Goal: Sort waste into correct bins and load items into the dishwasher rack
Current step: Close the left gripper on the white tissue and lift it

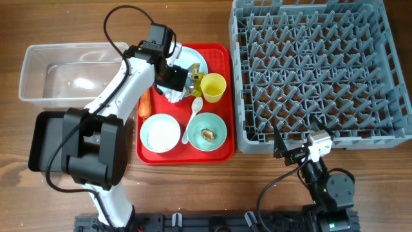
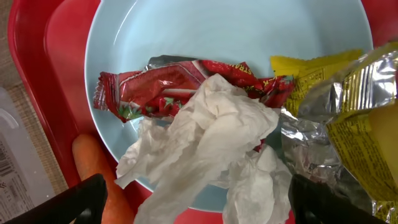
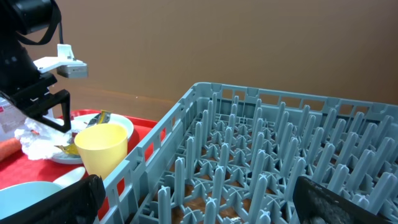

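Left gripper (image 2: 202, 205) over the plate of waste, right gripper (image 3: 199, 202) at the rack's near edge.

On the desk (image 1: 257, 187), the grey dishwasher rack (image 1: 235, 84) stands at the right, holding no dishes. The clear tub (image 1: 26, 77) lies far left, with the black tray (image 1: 38, 145) nearer, partly under the left arm. Between them and the rack sits the red tray (image 1: 219, 151). It carries the pale blue plate (image 2: 217, 31), an empty white bowl (image 1: 161, 135), a second bowl (image 1: 219, 125) with a brown lump (image 1: 208, 134), the yellow cup (image 1: 213, 87), the white spoon (image 1: 193, 113) and the carrot (image 1: 146, 103). On the plate lie the crumpled tissue (image 2: 205, 137), a red wrapper (image 2: 155, 87) and a yellow wrapper (image 2: 348, 124). The left gripper's fingers are spread wide either side of the tissue. The right gripper's fingers are also wide apart and hold nothing.
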Action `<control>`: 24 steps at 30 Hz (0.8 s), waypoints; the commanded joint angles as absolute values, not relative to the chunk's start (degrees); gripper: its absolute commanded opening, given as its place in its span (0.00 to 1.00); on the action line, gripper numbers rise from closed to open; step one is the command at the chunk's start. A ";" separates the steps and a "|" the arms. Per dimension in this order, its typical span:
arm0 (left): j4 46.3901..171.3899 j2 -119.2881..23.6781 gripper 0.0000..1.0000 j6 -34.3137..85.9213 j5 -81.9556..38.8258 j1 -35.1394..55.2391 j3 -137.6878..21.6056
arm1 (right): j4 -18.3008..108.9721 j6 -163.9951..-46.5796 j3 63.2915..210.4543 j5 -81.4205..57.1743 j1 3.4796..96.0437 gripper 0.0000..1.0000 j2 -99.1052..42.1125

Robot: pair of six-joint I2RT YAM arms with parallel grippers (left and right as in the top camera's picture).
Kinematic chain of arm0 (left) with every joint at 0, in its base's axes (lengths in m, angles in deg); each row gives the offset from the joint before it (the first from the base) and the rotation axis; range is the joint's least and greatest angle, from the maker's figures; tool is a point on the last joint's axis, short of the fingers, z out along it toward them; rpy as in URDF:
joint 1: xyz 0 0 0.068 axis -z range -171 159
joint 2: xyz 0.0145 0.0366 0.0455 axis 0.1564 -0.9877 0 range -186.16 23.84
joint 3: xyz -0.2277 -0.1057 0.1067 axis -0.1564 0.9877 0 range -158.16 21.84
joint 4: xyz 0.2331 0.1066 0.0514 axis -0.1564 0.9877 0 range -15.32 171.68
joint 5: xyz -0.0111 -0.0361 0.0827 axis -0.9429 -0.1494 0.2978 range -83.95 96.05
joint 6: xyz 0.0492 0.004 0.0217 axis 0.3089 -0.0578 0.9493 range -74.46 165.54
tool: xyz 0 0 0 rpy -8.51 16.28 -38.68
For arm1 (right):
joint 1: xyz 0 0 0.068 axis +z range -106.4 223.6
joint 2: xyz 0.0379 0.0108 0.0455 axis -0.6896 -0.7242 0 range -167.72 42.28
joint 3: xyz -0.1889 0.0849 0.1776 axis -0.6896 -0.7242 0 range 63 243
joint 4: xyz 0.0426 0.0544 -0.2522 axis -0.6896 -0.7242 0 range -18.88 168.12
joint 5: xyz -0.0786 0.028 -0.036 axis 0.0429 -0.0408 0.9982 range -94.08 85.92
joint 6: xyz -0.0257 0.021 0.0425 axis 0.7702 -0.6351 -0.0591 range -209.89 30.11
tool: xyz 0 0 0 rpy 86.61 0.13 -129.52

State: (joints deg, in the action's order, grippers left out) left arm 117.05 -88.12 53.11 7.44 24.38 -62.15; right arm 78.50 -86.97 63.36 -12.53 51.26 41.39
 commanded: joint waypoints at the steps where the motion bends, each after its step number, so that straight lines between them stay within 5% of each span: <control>1: 116.92 -89.41 0.88 54.36 6.37 24.53 -62.50 | 78.70 -86.45 63.29 -11.72 50.97 1.00 41.72; 3: 116.64 -89.58 0.67 54.36 6.35 24.53 -62.50 | 78.70 -86.45 63.29 -11.72 50.97 1.00 41.74; 5: 116.49 -89.58 0.58 54.34 6.32 24.53 -62.50 | 78.70 -86.45 63.29 -11.72 50.97 1.00 41.72; 8: 117.56 -89.58 0.68 54.36 6.39 24.49 -62.48 | 78.70 -86.47 63.29 -11.72 50.97 1.00 41.74; 20: 120.83 -89.63 0.71 54.34 6.37 24.49 -62.48 | 78.70 -86.47 63.29 -11.72 50.97 1.00 41.74; 24: 120.83 -89.63 0.61 54.34 6.37 24.49 -62.48 | 78.70 -86.45 63.29 -11.72 50.97 1.00 41.72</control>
State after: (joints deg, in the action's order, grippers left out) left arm 120.79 -88.71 54.32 7.42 24.38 -62.15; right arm 78.50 -86.97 63.36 -12.53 51.26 41.39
